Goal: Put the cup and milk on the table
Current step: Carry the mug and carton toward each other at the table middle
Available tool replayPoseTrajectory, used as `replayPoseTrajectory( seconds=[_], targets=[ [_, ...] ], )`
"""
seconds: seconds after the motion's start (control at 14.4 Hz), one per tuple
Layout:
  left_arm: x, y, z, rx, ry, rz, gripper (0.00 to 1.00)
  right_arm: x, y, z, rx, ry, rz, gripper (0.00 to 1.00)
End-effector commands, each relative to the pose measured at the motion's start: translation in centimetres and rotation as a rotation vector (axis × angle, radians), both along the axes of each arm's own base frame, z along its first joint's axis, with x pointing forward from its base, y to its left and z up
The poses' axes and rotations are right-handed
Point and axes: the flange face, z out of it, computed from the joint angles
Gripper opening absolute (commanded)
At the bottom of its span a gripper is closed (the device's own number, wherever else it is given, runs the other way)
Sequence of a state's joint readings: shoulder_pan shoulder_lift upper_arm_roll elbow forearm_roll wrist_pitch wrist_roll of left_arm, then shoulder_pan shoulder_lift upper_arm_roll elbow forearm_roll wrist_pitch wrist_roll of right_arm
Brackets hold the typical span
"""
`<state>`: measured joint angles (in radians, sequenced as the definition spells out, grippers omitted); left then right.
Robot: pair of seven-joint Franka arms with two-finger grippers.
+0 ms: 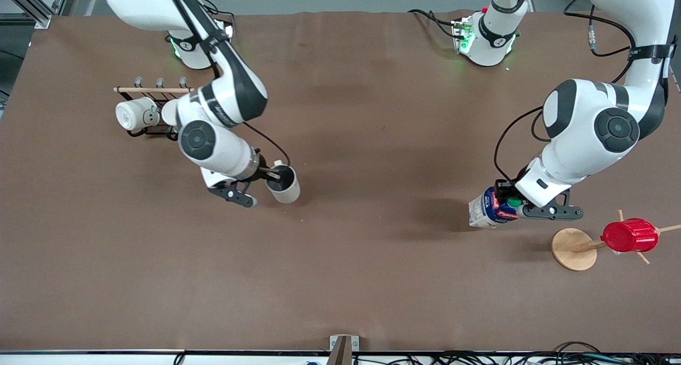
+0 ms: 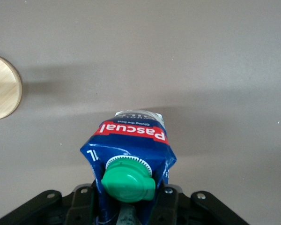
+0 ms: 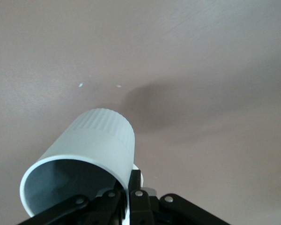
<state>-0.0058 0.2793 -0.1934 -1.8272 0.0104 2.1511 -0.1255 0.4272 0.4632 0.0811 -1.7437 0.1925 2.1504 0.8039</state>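
Two things are up in the air, and each could land badly. The cup hangs tilted over the table toward the right arm's end, the right gripper pinching its rim with one finger inside the dark bowl; the right wrist view shows it leaning mouth-up at a slant, so I judge that a release at this angle would let it tip and roll. The milk hangs over the left arm's end, the left gripper pressed onto its blue gable beside the green cap. It leans too, so it may topple unless levelled. Just beside it stands a wooden cup tree bearing a red ribbed cup, which a careless swing could clip. A rack with a white mug stands near the right arm.
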Motion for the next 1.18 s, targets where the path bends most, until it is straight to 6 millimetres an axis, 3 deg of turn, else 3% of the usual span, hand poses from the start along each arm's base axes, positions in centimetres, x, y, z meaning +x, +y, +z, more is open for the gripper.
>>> replayPoseTrajectory(
  seconds=[0.0,0.14,0.63,0.77,0.97,1.11],
  targets=[
    [0.3,-2.7,3.4,-0.012,-0.02,-0.024,0.0,0.6,4.9,-2.0,0.009,0.002,-0.079,0.02],
    [-0.2,-5.1,3.9,-0.018,-0.027,-0.008,0.0,0.4,7.7,-3.4,0.002,0.009,-0.098,0.02],
    [-2.1,-15.0,3.3,-0.035,-0.018,-0.046,0.0,-0.6,9.6,-5.7,-0.004,0.013,-0.081,0.1],
    [-2.5,-19.5,2.8,-0.045,-0.024,-0.089,0.0,-0.4,9.7,-5.4,0.004,0.006,-0.084,0.23],
    [-3.2,-23.8,1.9,-0.057,-0.014,-0.031,0.0,0.6,9.0,-3.7,0.006,-0.012,-0.103,0.5],
    [-4.2,-27.3,0.8,-0.064,0.001,-0.006,0.0,0.7,8.6,-1.8,0.005,-0.018,-0.103,0.73]
  ],
)
